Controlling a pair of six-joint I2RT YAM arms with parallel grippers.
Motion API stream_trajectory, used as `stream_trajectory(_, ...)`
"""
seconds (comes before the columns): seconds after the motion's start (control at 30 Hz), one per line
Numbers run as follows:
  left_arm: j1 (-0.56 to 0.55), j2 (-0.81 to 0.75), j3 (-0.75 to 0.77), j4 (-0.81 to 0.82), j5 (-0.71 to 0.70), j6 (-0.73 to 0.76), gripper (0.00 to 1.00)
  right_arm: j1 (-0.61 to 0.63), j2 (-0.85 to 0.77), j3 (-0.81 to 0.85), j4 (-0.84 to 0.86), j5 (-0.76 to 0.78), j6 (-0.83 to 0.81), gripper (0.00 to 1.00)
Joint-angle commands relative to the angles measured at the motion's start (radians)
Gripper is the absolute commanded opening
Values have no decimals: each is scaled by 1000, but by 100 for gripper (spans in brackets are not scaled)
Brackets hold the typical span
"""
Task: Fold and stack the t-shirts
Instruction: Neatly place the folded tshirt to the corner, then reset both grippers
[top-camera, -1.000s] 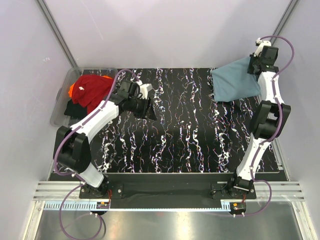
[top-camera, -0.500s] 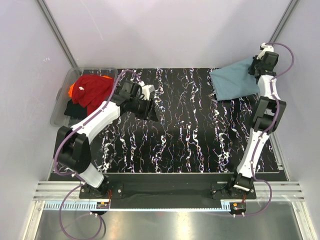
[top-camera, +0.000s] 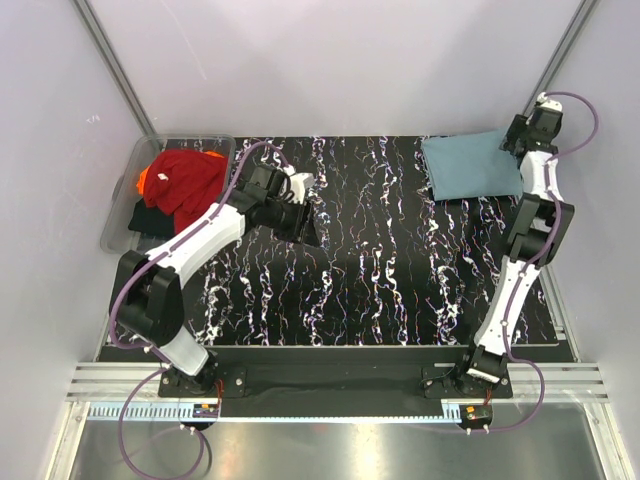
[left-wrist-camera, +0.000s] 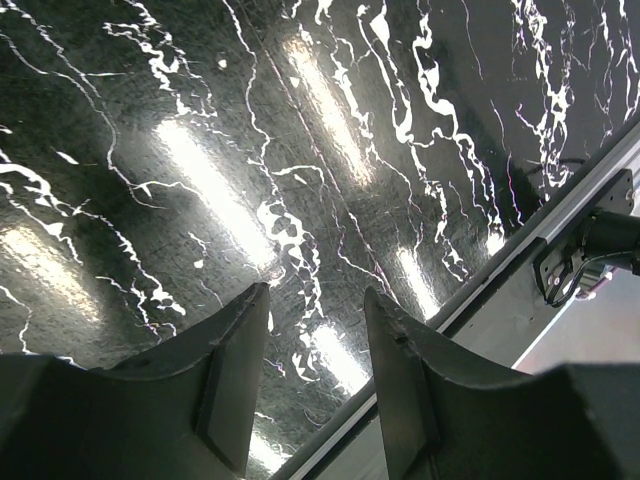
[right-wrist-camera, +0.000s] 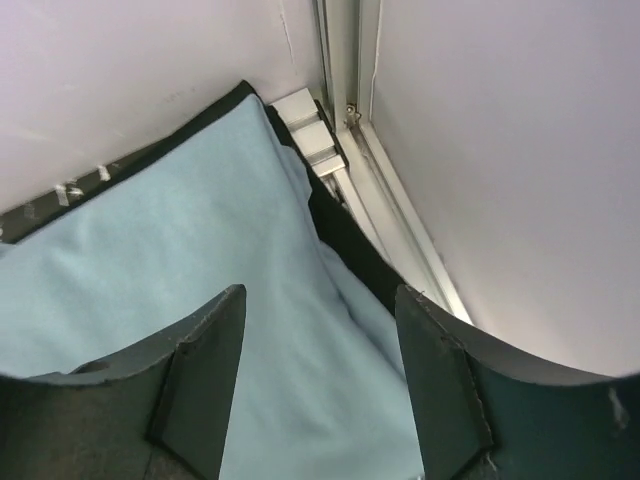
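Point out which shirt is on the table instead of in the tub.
The teal-blue shirt, flat at the far right corner of the table below the right gripper. The red shirt, orange shirt and black shirt are heaped in the tub.

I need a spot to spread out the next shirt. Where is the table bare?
Bare: the table's centre and near half, between the left gripper and the teal shirt. Crowded: the far-left tub holding the red shirt, and the far-right corner under the right gripper.
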Motion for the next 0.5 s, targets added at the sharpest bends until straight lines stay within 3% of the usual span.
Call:
stream_trajectory(0.0, -7, -11, 2, 16, -20, 17, 48, 0, -168, -41, -16, 20, 61, 69)
stream_trajectory(0.13, -9, -43, 11, 14, -52, 26, 49, 0, -271, -194, -16, -35, 152, 61)
stream_trajectory(0.2, -7, -56, 13, 14, -72, 35, 49, -2, -317, -244, -13, -90, 210, 52)
stream_trajectory(0.3, -9, -79, 11, 12, -78, 41, 49, 0, -352, -324, -15, -196, 288, 13)
stream_trajectory(0.4, -9, -80, 25, 12, -51, 43, 49, 21, -391, -411, 1, -352, 364, 0)
stream_trajectory(0.47, -9, -86, 39, 12, -44, 45, 49, 52, -446, -488, 4, -372, 396, 0)
